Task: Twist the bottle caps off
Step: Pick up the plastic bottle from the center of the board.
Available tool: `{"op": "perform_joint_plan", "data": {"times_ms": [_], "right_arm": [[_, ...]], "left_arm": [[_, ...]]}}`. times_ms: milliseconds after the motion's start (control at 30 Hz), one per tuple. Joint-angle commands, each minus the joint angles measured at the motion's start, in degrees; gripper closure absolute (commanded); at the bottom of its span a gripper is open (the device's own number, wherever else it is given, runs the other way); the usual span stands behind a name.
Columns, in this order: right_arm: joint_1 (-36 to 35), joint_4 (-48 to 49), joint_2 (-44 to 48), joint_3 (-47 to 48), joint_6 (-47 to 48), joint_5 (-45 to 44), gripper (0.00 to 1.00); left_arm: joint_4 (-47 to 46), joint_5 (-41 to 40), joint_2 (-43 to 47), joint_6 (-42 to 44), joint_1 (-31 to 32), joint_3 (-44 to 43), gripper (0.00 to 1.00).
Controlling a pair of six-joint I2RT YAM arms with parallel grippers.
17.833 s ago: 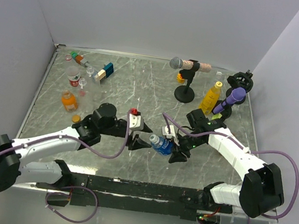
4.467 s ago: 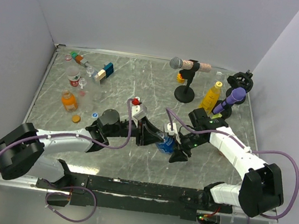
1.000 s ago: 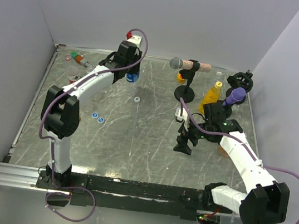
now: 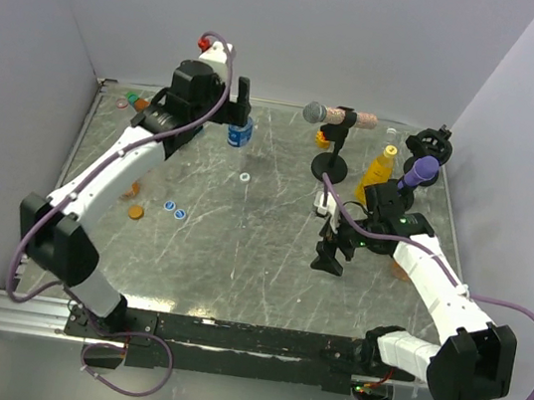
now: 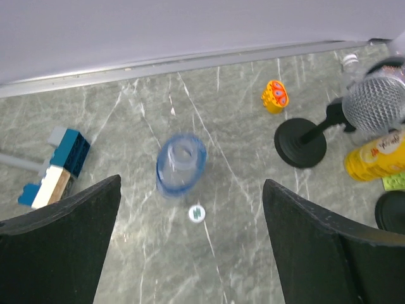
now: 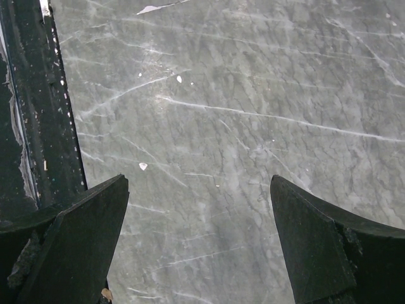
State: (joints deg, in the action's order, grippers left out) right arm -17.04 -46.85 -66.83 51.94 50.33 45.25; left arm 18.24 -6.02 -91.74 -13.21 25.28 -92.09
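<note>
At the far side of the desk point(image 4: 255, 279), the clear bottle with the blue label point(image 5: 181, 166) stands upright with its mouth open and no cap on it. A white cap point(image 5: 197, 213) lies flat on the desk just beside it. The left fingers point(image 5: 57, 240) hang above this bottle, spread wide, one to each side in the wrist view, touching nothing. The right fingers point(image 6: 76, 240) are also spread apart, holding nothing, over bare desk near the middle. Two blue caps point(image 4: 169, 208) and an orange cap point(image 4: 135, 211) lie loose toward the left.

The yellow bottle point(image 4: 376, 176) stands at the far right, close to the microphone stand point(image 4: 329, 167), and appears to have its cap on, so it looks like the likely next piece of work. I judge it light and thin-walled: it should dent under a hard squeeze, and it would tip or spin freely if only the cap were turned. One set of fingers should clasp the body around its middle, firmly but not crushing. The other should pinch the small cap squarely across its rim. Smooth plastic may slip, and the stand crowds the approach.
</note>
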Motion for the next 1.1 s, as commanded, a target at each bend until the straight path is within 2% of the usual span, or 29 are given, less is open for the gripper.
{"op": "perform_joint_plan", "data": {"times_ms": [0,133,267,400,500,633,800,1067], "right_arm": [[2.18,0.88,1.87,-0.35,-0.31,2.55,0.01],[4.03,0.36,3.98,0.87,-1.72,4.49,0.01],[4.12,-8.49,5.04,6.40,-0.15,3.27,0.01],[4.47,-12.65,8.45,11.16,-4.43,-5.59,0.01],[5.34,-10.64,11.45,10.90,-14.79,-14.29,0.01],[8.24,-15.28,11.98,9.94,-17.37,-13.53,0.01],[13.25,-15.90,16.29,8.00,-15.70,-15.10,0.01],[26.95,-18.54,15.50,6.07,-13.06,-16.60,0.01]], "left_arm": [[-3.81,2.68,10.16,0.12,0.03,5.59,0.02],[-12.50,6.28,22.62,0.12,0.03,18.50,0.03],[-20.06,9.44,34.76,-4.36,0.03,31.25,0.03],[-21.76,16.11,44.35,-6.30,0.03,41.18,0.03],[-21.23,19.99,49.19,-5.95,0.03,46.99,0.04],[-16.59,21.22,53.33,-2.35,-0.14,51.56,0.03],[-16.75,24.12,56.85,0.46,-0.05,55.70,0.03],[-12.88,27.55,55.80,0.82,0.03,55.62,0.04]]}}
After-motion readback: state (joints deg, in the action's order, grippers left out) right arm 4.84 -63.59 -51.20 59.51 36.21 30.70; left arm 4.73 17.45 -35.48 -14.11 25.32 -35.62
